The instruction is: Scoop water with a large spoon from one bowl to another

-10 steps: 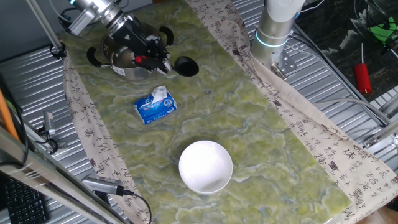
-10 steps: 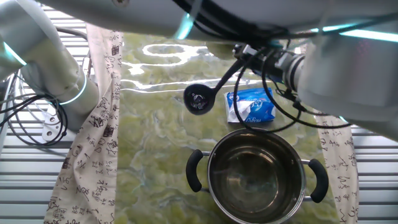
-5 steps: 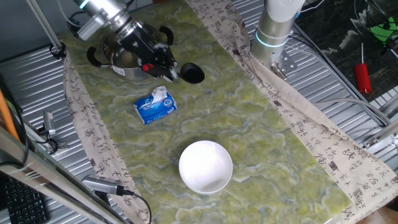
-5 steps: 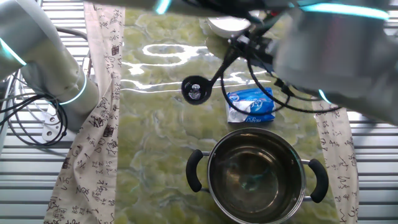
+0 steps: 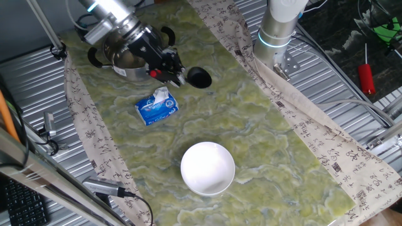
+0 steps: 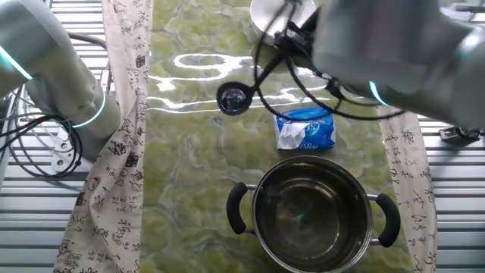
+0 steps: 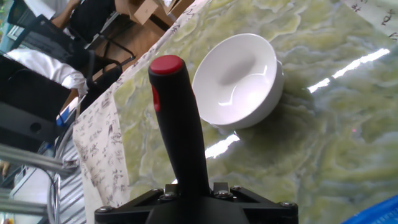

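My gripper (image 5: 164,66) is shut on the handle of the black ladle. The ladle's round scoop (image 5: 200,78) hangs above the green mat, just right of the steel pot (image 5: 125,58). In the other fixed view the scoop (image 6: 233,98) sits beyond the pot (image 6: 312,214), which holds water. In the hand view the black handle with its red tip (image 7: 168,67) rises from between my fingers, and the white bowl (image 7: 239,81) lies behind it. The white bowl (image 5: 208,167) stands at the near end of the mat, well apart from the ladle.
A blue tissue packet (image 5: 157,107) lies on the mat between pot and bowl, also seen in the other fixed view (image 6: 307,130). The robot's base (image 5: 277,31) stands at the mat's right edge. A red-handled screwdriver (image 5: 366,75) lies off to the far right.
My gripper and the ladle have moved away from the pot toward the white bowl; the scoop has travelled right over the mat.
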